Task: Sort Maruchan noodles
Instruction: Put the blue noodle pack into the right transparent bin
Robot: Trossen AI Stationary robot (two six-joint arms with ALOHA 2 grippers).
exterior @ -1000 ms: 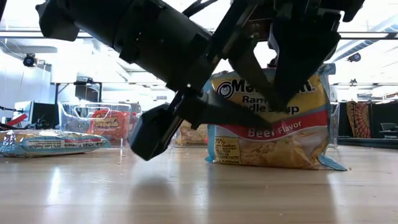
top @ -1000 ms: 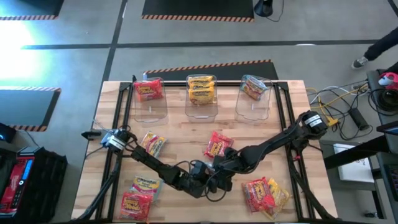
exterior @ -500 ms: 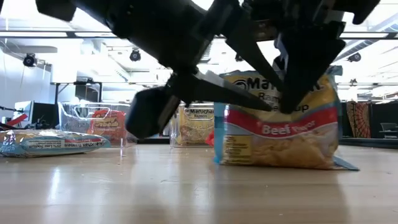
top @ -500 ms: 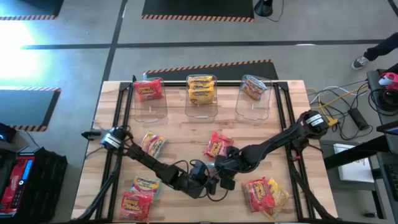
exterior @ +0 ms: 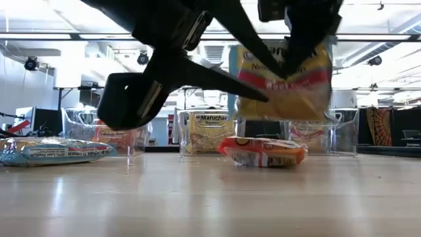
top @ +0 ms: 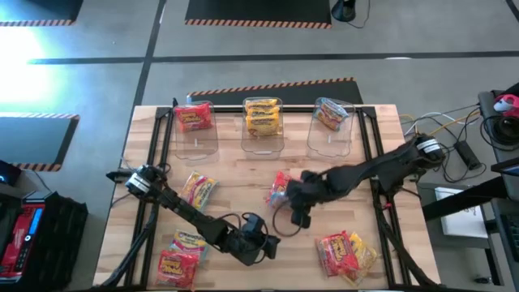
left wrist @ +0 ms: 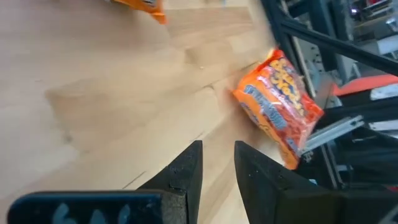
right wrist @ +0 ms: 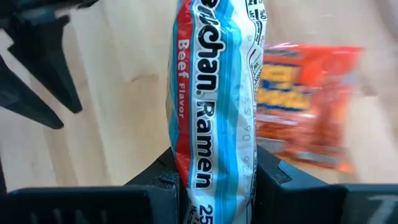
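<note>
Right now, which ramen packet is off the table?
The red-banded Beef Flavor Maruchan packet, clamped edge-on in the right gripper above the table; the other loose packets lie flat on the wood.

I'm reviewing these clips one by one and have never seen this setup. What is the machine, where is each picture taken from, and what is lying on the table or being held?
Two dark robot arms work at a wooden table. One picture looks straight down, one looks level across the tabletop, and two come from cameras on the arms' wrists. The right gripper is shut on a Beef Flavor ramen packet, lifted off the wood in the low view. The left gripper is shut and empty, low near the table's front edge. Three clear bins along the far edge already hold packets. Loose packets lie on the table: a red one under the right arm, more at the front corners.
</note>
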